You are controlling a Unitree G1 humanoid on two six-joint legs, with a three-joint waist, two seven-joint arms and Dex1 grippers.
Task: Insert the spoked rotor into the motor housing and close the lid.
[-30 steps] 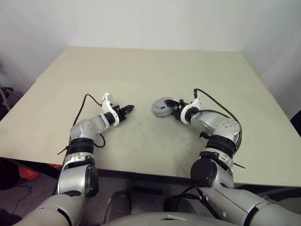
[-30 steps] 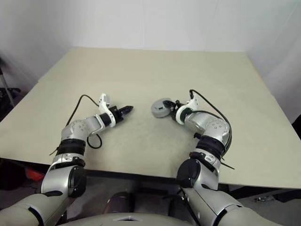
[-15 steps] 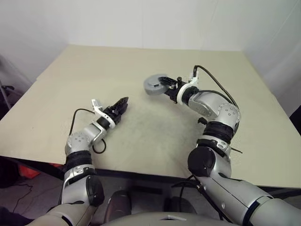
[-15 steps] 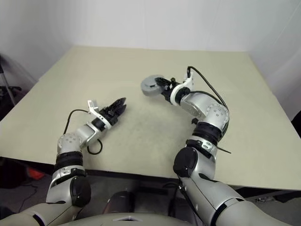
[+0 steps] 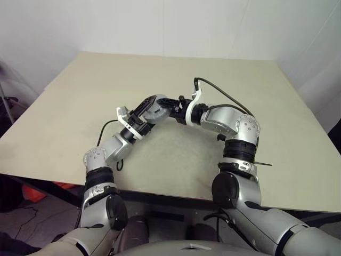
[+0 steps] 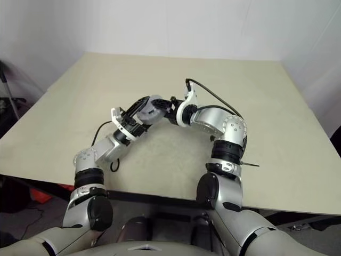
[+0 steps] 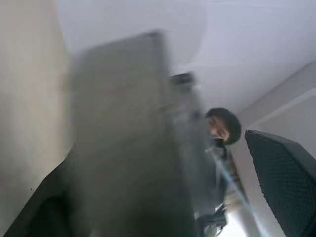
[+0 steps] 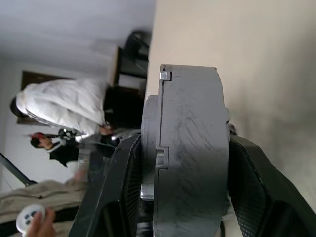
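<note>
Held part: a grey round motor assembly [image 5: 156, 109], thick and disc-shaped, is clamped in the right gripper [image 5: 169, 108]. In the right wrist view its rim sits edge-on between the two black fingers [image 8: 249, 185], one on each flat face, clear of the desk [image 5: 176, 160].

Identity of part: no windings or hub are visible, so it cannot be confirmed from these views whether this is the motor housing alone or housing with lid.

Right arm change: a second ago the part was held low, near the desk surface and to the right of centre. It has since been lifted and carried toward the robot's left, to the middle of the workspace.

Left arm change: the left gripper [image 5: 145, 109] was closed and empty, pointing across the desk. It has risen, rolled, and spread its fingers wide.

Present relation: the open left fingers now stand on either side of the part's outer edge, opposite the right gripper. Contact cannot be confirmed; the left wrist view shows a blurred grey mass close between them.

Meaning for task: judged as a two-handed transfer or steadying grasp about to be made.

Caution: the right grip should hold until the left fingers close.
</note>
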